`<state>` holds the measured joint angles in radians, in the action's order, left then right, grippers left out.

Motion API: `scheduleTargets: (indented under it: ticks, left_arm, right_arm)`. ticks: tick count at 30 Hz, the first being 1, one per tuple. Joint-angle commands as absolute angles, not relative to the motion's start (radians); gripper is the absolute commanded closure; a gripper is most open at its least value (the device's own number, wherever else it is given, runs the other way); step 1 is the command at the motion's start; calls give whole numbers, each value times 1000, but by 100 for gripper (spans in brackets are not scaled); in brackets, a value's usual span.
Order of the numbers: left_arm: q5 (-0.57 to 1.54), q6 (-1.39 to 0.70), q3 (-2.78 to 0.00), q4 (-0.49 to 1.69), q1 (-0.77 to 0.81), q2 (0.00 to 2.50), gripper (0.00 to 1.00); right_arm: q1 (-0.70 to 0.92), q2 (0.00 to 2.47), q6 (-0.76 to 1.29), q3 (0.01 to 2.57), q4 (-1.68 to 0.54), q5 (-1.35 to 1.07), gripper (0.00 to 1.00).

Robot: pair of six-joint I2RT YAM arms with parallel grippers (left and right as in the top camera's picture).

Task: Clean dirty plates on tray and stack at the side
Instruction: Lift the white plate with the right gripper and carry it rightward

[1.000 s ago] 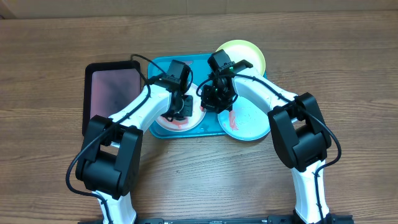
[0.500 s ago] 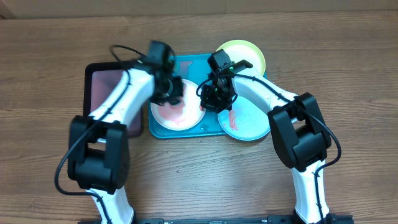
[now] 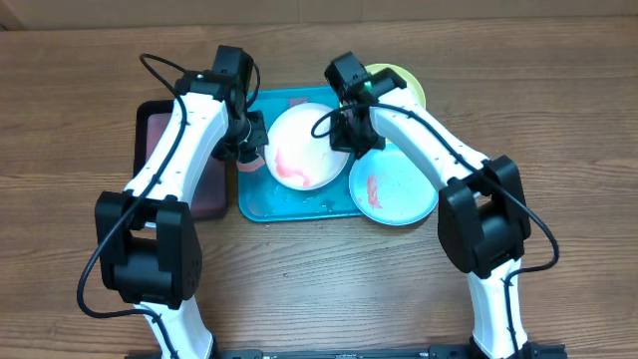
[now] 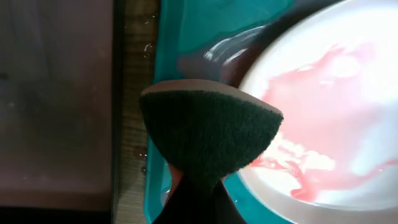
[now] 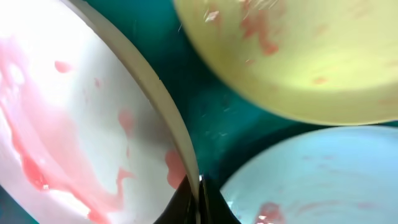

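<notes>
On the wooden table point(image 3: 558, 120) we take the large turquoise rectangular plastic tray point(image 3: 279, 206) as our landmark. A black tray with a pinkish inside point(image 3: 159, 150) lies just beside its left edge. The white round plastic plate point(image 3: 304, 150), smeared red, sits over the tray's middle. The pale aqua plate point(image 3: 394, 189) overhangs the tray's near right corner, and the yellow-green plate point(image 3: 404, 85) rests at its far right corner. The right gripper point(image 3: 349, 140) has its jaws pinched on the white plate's right rim, which looks tipped up from the tray floor. The left gripper point(image 3: 249, 155) has its jaws pressed onto a dark green scouring sponge point(image 4: 208, 134) above the tray's left edge, just beside the plate's left rim. Being round, the plate has no long axis. We judge that its smeared face lies to the right of the sponge, so the left arm is the nearer one to scrub.
</notes>
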<state>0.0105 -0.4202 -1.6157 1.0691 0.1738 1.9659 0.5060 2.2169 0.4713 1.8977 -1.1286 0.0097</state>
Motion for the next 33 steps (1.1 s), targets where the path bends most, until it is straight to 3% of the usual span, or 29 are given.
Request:
scheduleTargets:
  ticks: [1,33]
  left_arm:
    - [-15,-453,-1643,1062,160,1969,96]
    - [-26,-453,-1639,1044,160,1969,96]
  right_arm:
    - [527,2142,492,1955,-1163,233,96]
    - [819,1954,686,1958,-1301,1165,96]
